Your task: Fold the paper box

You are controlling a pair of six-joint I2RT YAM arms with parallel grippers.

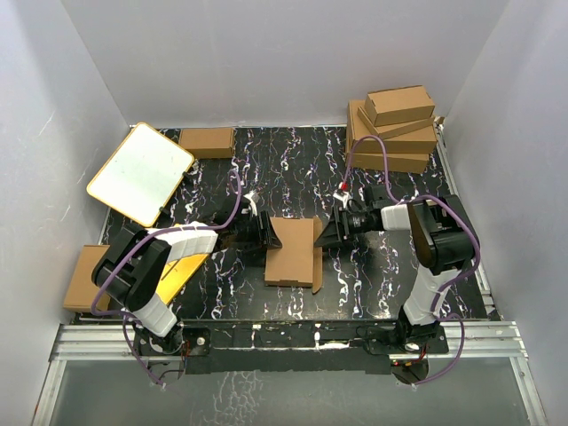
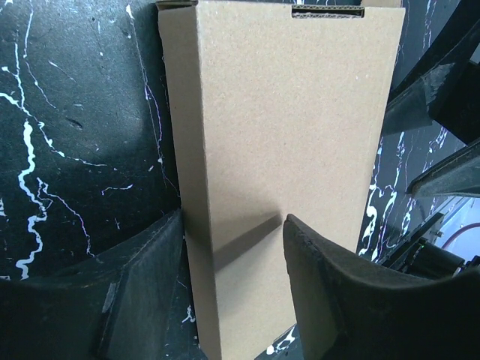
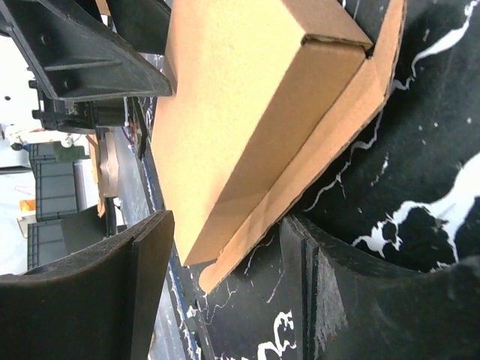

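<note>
Left gripper [image 1: 264, 232] stands spread at the left edge of the paper box [image 1: 289, 253], which lies mid-table, looking nearly folded into a flat mailer. Its right side flap [image 1: 317, 259] seems untucked; right gripper [image 1: 327, 233], fingers spread, straddles that edge.

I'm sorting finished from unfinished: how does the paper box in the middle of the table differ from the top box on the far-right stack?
The paper box lies alone on the table; the top box sits on a stack. The paper box has a flap sticking out on its right; the top box looks fully closed. Both are plain brown cardboard.
</note>
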